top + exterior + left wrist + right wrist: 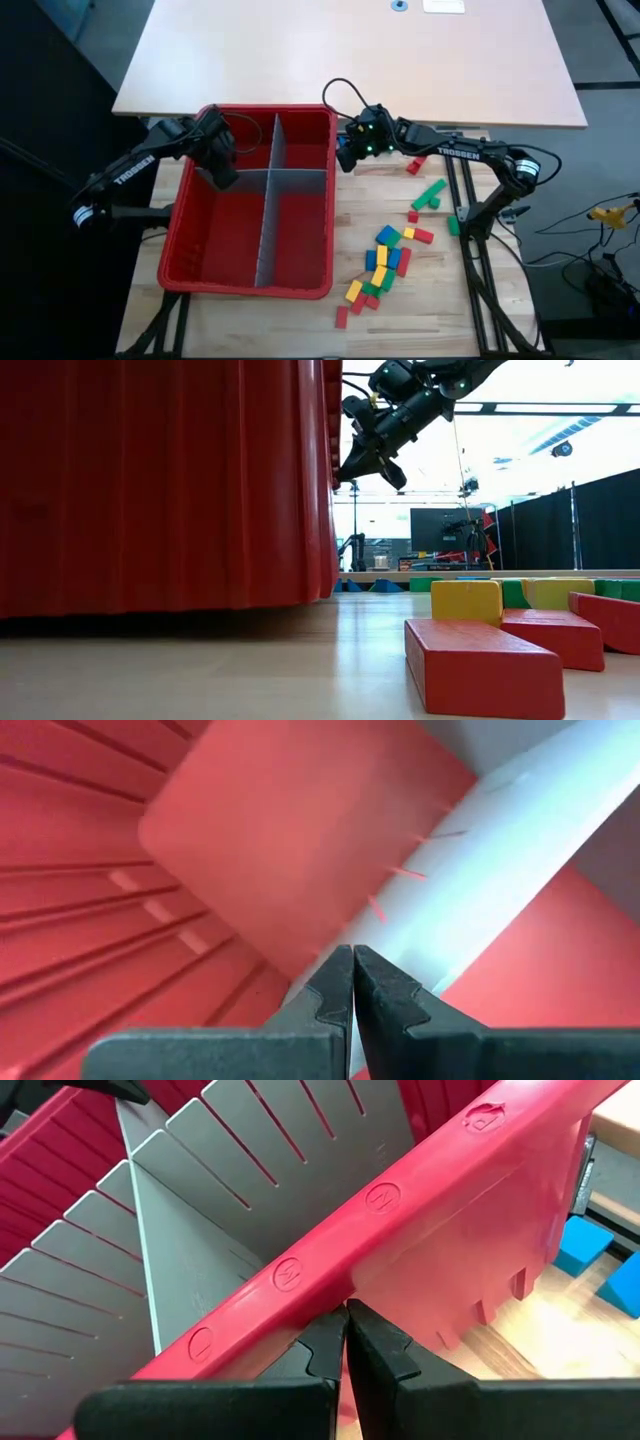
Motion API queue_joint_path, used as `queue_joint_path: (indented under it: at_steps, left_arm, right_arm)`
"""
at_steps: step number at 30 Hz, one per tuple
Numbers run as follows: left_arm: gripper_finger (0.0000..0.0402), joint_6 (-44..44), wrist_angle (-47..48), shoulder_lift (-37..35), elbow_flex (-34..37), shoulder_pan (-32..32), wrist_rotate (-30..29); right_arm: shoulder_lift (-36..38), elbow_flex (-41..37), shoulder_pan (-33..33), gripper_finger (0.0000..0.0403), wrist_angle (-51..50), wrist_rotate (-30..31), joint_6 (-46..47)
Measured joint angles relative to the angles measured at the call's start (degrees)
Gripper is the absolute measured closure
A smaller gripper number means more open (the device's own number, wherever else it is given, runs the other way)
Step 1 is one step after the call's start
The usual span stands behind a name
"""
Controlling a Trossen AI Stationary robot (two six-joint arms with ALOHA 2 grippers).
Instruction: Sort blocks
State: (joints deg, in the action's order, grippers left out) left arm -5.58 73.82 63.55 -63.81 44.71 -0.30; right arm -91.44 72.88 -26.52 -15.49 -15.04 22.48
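Wooden table (430,300); both arms (130,168) read "TROSSEN", blocks (385,262) scattered.

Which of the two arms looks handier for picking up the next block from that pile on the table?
Probably the right. Its gripper hangs at the bin's right rim, on the same side as the loose blocks. The left gripper is inside the bin's far-left compartment, with the whole bin between it and them.

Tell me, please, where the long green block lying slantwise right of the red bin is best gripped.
Grip the long green block at mid-length, across its narrow width, coming straight down from above. It lies flat on the table with a small green block by its right long side, so align the grip square to its slant.
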Motion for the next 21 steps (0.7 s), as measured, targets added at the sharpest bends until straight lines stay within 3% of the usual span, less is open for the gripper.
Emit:
queue_joint_path:
  at_steps: [21]
  left_arm:
    - [0.0401, 7.45, 4.0, -4.87, 0.04, -4.41, 3.37]
  right_arm:
    - [0.86, -0.02, 2.9, 0.0403, -1.18, -4.65, 0.56]
